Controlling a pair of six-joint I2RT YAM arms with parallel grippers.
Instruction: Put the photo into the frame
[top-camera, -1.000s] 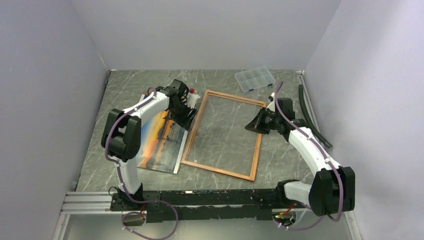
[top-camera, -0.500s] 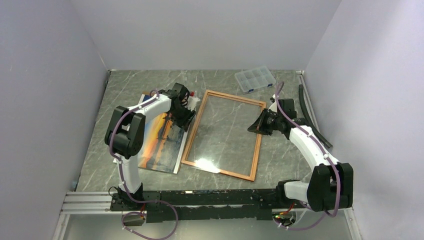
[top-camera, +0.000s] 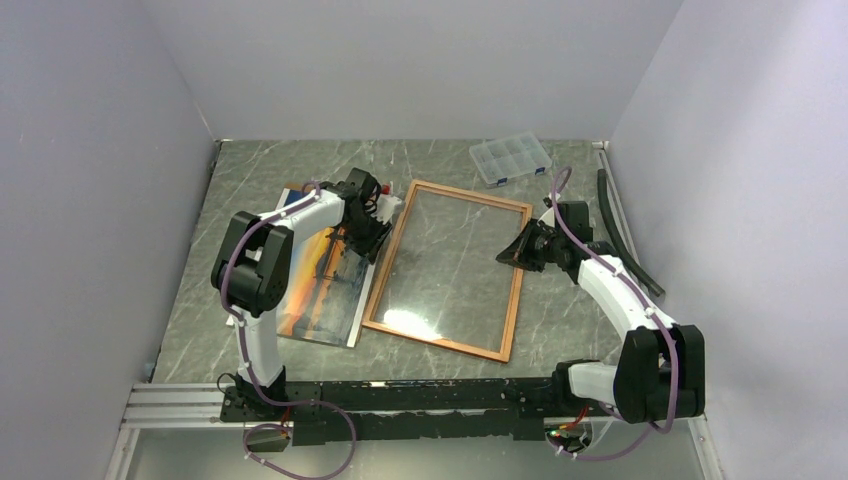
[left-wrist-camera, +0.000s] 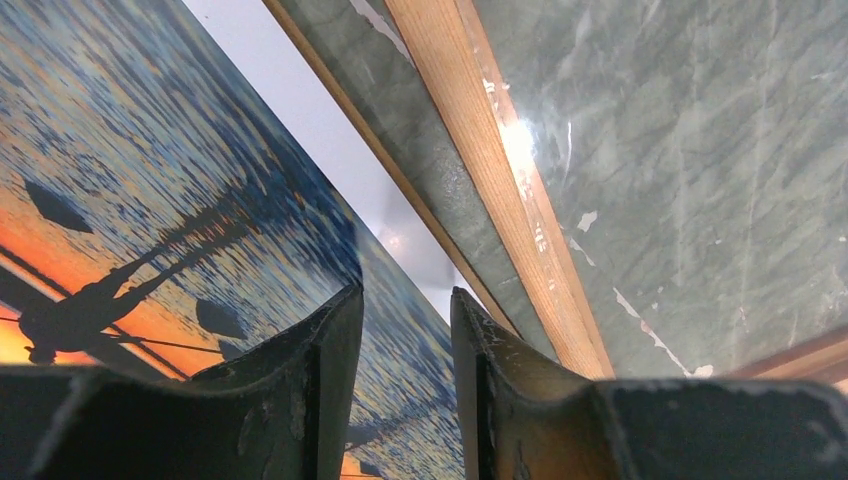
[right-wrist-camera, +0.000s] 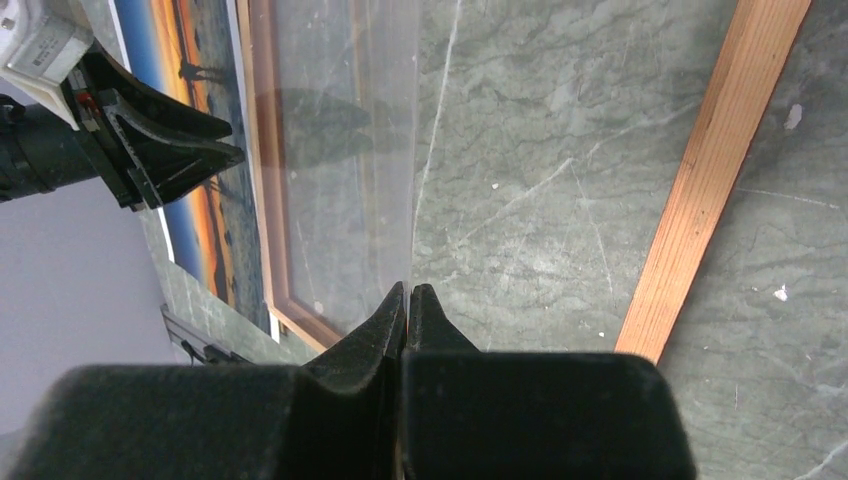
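Note:
The frame (top-camera: 517, 290) lies flat mid-table, a thin reddish-brown wooden border (left-wrist-camera: 500, 170) round a clear pane (top-camera: 450, 260). The photo (top-camera: 320, 290), orange sunset over blue water, lies just left of it (left-wrist-camera: 150, 130). My left gripper (top-camera: 355, 245) is low over the photo's right edge, beside the frame's left border. Its jaws stand partly apart (left-wrist-camera: 405, 292), with the print's surface showing in the gap. My right gripper (top-camera: 510, 255) sits inside the frame's right border (right-wrist-camera: 710, 170). It is shut (right-wrist-camera: 408, 288) on the pane's edge (right-wrist-camera: 340, 150), and the pane tilts up.
A small clear compartment box (top-camera: 510, 158) stands at the back right. A black strip (top-camera: 625, 240) runs along the right wall. Grey walls close in three sides, and the arms' rail (top-camera: 180, 405) lines the near edge.
My left gripper's jaws have narrowed over the photo's edge. The right gripper has shifted slightly right, and a bright glare now sits on the pane's near-left part.

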